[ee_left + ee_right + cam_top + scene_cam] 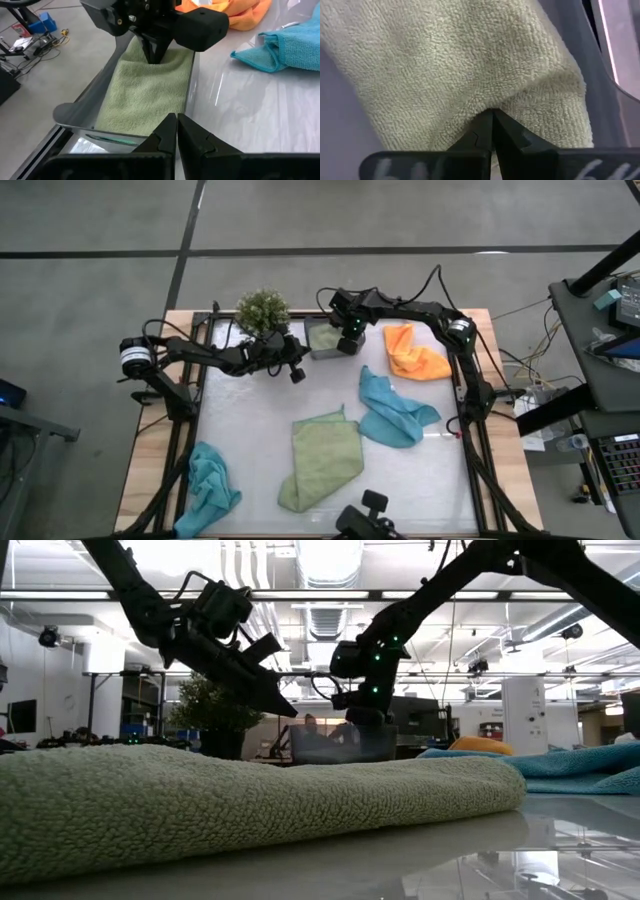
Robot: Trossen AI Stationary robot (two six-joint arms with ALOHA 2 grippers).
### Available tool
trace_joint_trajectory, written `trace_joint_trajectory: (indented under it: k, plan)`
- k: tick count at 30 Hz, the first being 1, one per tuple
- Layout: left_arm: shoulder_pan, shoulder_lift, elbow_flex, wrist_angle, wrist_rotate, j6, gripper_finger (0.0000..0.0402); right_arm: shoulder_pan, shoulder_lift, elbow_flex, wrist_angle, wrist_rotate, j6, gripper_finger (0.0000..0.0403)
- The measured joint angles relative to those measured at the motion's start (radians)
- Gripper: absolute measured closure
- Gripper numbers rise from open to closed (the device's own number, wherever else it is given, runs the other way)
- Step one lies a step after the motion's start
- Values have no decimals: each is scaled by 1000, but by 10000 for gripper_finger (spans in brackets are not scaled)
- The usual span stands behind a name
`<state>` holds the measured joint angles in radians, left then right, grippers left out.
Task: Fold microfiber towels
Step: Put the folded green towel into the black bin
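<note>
The right gripper (492, 131) hangs tip-down inside the small grey bin (322, 351), its jaws pressed together with their points dug into the folded light green towel (145, 92) that lies flat in the bin; the pile dimples around the tips, but no fold of cloth shows between them. The left gripper (176, 136) hovers just beside the bin's near end, jaws pressed together and holding nothing, its tips pointing along the bin toward the right gripper's.

Beyond the right gripper's jaws, on the far side of the bin, the orange towel (413, 353) lies rumpled on the white table (250, 430); a crumpled teal-blue towel (391, 410) sits near it, well apart from both sets of jaws. A second light green towel (322, 459) lies loosely folded on the open tabletop, far from either gripper; a second teal-blue towel (208, 486) is bunched at the table's edge on the left arm's side. The potted plant (262, 313) stands close behind the left gripper's wrist.
</note>
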<state>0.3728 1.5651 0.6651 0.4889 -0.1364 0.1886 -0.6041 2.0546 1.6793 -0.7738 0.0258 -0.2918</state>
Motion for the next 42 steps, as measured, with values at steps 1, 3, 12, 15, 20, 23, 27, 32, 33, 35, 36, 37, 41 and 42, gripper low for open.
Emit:
trace_joint_trajectory:
  k: [1, 3, 12, 15, 20, 23, 27, 32, 33, 35, 36, 37, 41, 42]
  plan:
    - [-1, -1, 0, 0, 0, 0, 402, 0, -5, 1, -4, 5, 0, 394]
    - [-1, -4, 0, 0, 0, 0, 402, 0, -20, 9, -22, 9, 3, 394]
    - [-1, -8, 0, 0, 0, 1, 402, 0, -60, 30, 3, 11, 19, 394]
    - [-1, -8, 0, 0, 0, 1, 402, -1, -53, 28, 66, 11, 26, 394]
    - [-2, -8, 0, 0, 0, 1, 402, -1, -5, 12, 131, -6, 21, 394]
    - [-2, -8, 0, -3, 0, 1, 402, -1, 14, 14, 128, -8, 11, 394]
    - [-2, -8, 0, -3, 0, 1, 402, -3, 25, 16, 119, -17, 10, 394]
    - [-2, -8, 0, -3, 0, 1, 402, -2, 1, 29, 114, 10, 2, 394]
    - [-2, -8, 0, -3, 0, 1, 402, -2, -6, 33, 108, 13, -1, 394]
    - [-2, -9, 0, -3, 0, 1, 402, -3, -25, 50, 88, 12, -6, 394]
    - [-2, -9, 0, -3, 0, 1, 402, -5, -33, 60, 75, 12, -10, 394]
    - [-2, -10, 0, -2, 0, 1, 402, -7, -40, 68, 61, 12, -11, 394]
    - [-5, -12, 1, -4, 1, 0, 402, -23, -44, 73, 9, 8, -11, 394]
    - [-8, -14, 2, -3, 0, 0, 402, -27, -41, 72, 1, 8, -11, 394]
